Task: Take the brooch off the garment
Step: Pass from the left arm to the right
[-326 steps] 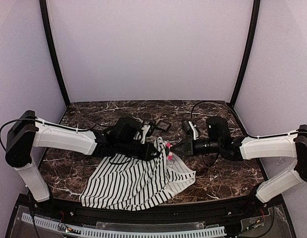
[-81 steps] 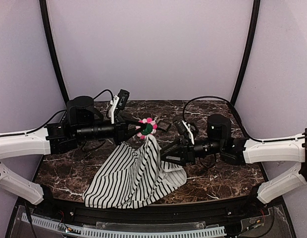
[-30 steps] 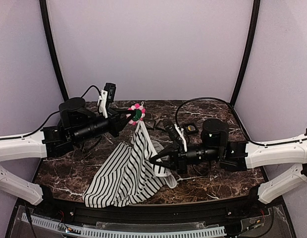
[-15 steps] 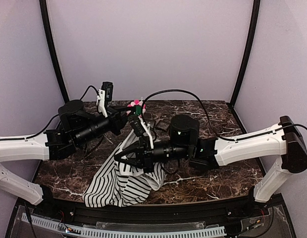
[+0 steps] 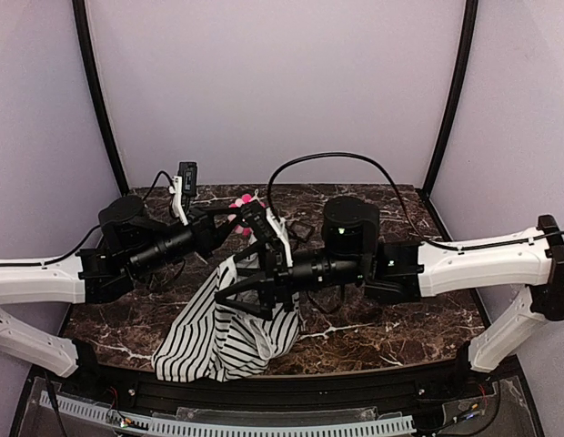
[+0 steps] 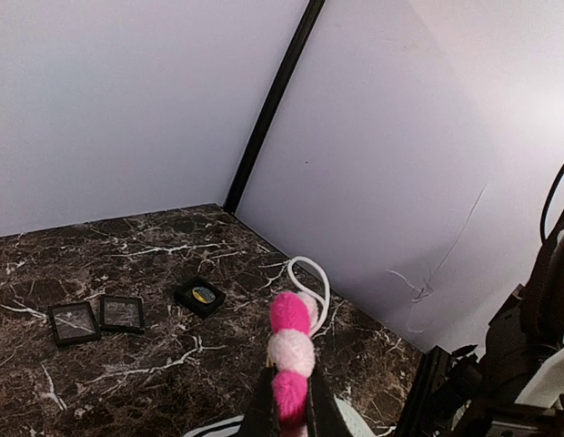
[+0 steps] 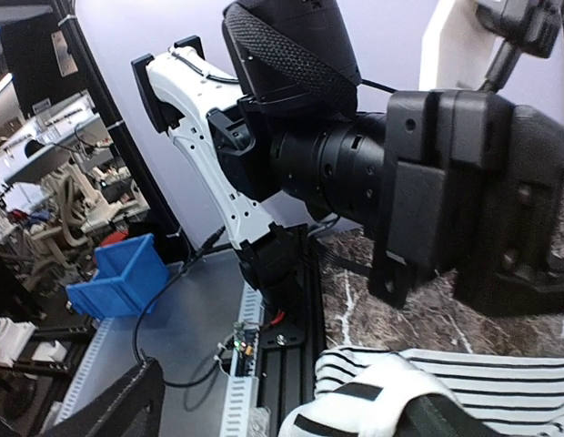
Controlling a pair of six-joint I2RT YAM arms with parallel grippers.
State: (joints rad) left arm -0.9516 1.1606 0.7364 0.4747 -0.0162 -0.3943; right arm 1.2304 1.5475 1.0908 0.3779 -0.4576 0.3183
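While left gripper pinches brooch, right gripper — spread wide — straddles garment.

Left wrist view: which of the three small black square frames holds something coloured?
The rightmost black square frame, set apart: a yellowish spot shows in its middle. The leftmost frame and middle frame look plain grey.
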